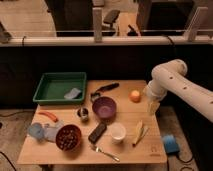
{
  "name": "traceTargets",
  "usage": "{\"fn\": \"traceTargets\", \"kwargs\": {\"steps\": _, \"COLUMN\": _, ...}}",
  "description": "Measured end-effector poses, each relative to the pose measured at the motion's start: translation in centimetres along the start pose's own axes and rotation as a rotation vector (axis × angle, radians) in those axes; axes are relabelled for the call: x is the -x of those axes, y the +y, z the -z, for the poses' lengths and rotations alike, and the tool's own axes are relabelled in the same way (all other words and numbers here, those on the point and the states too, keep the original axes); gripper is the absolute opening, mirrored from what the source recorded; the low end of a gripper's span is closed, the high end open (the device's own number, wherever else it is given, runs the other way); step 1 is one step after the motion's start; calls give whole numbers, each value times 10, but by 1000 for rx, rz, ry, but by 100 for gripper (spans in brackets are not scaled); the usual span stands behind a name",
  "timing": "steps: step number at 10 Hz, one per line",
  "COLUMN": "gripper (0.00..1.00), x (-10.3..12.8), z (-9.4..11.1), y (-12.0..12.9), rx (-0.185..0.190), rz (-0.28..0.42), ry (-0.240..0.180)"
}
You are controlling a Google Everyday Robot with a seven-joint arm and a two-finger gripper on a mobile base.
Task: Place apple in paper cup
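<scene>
Gripper (153, 106) blurred by right edge of table (131, 151), arm (187, 92) cut off at right

Matt wood table (132, 152), glossy plastic bowl (104, 107), shiny metal cup (83, 113) (small), matt paper cup (118, 132); pale matt gripper (152, 107) by the table's right edge.

Orange apple (135, 96) apart from white paper cup (118, 132)

One apple (135, 96), one paper cup (118, 132), two bowls (104, 108) (68, 138), one hand (152, 107) near apple
</scene>
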Motion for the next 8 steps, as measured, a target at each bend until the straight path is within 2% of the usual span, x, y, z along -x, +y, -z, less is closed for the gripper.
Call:
{"fn": "traceTargets", "kwargs": {"steps": 2, "gripper": 80, "x": 8, "z": -11, "y": -16, "rx": -6, "rz": 7, "ry": -18}}
{"fn": "traceTargets", "kwargs": {"steps": 7, "gripper": 80, "x": 9, "z": -26, "y": -31, "rx": -16, "rz": 5, "ry": -42}}
{"fn": "traceTargets", "kwargs": {"steps": 8, "gripper": 80, "x": 12, "z": -34, "y": -43, "rx": -19, "rz": 10, "ry": -49}}
